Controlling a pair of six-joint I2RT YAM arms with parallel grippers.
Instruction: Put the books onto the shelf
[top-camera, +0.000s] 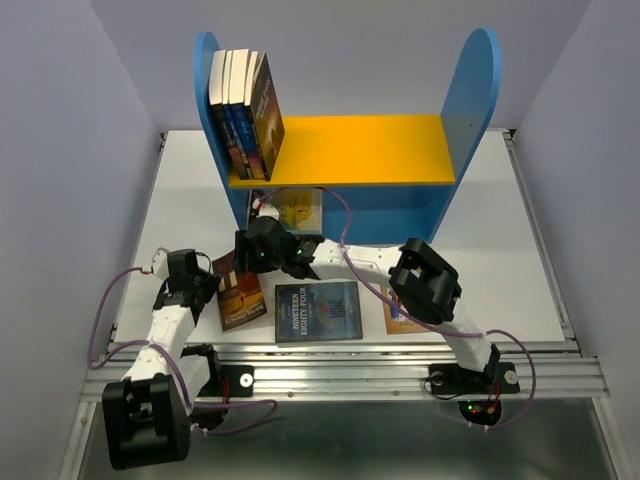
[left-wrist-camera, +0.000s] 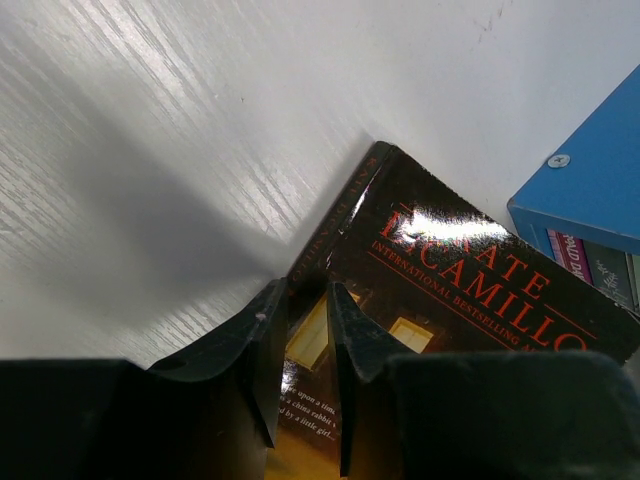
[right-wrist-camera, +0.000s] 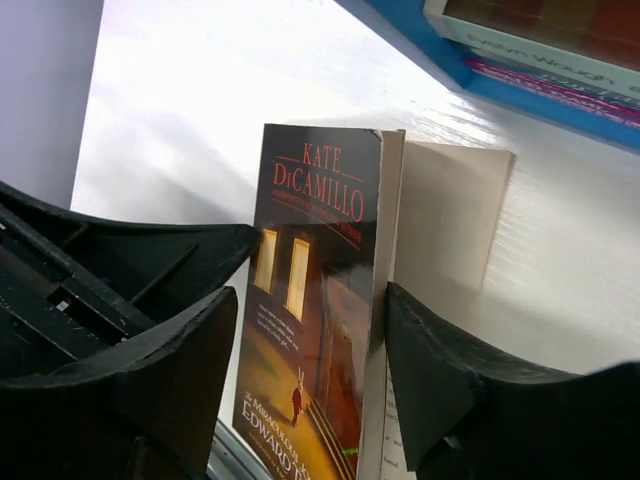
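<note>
The left gripper (left-wrist-camera: 305, 290) is nearly closed and pinches the spine edge of the Kate DiCamillo paperback (right-wrist-camera: 320, 250); the book's dark cover runs ahead and to the right of its fingers, tilted up off the white surface (left-wrist-camera: 150, 150). The right gripper (right-wrist-camera: 312, 300) stands spread with the same paperback between its fingers, spine toward one finger and page edge against the other; whether both fingers press on it I cannot tell. Ahead and to the right of both grippers is the shelf (top-camera: 470, 100), with a few books lying in its lower compartment (right-wrist-camera: 520, 75). Above them, the standing books (top-camera: 245, 110) lean at the left end of the yellow board (top-camera: 370, 145). Back toward the arm bases from the right gripper, a Nineteen Eighty-Four paperback (top-camera: 318, 310) lies flat; a tan book (top-camera: 393, 318) sits just beside it, partly under the right arm.
</note>
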